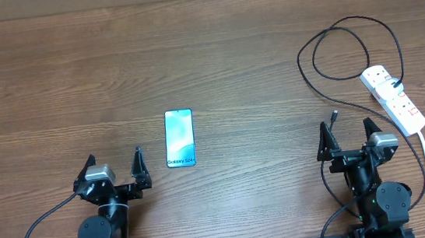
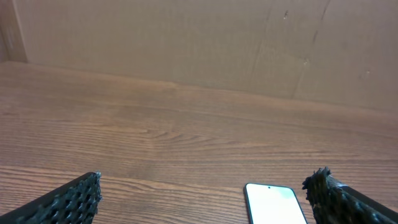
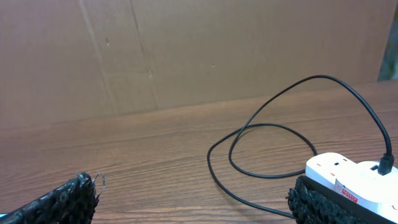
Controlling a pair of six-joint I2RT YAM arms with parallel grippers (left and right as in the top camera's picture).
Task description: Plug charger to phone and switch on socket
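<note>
Overhead view: phone lies flat, screen up, on the table, ahead of the left gripper and to its right. The charger runs in loops from the socket at far right; its free end lies near the right gripper, well apart from the phone. Both grippers stand spread wide and hold nothing. Assessment: no step is complete. The cable remains to be picked up and plugged into the phone, then the switch pressed; switch positions are too small to read.
</note>
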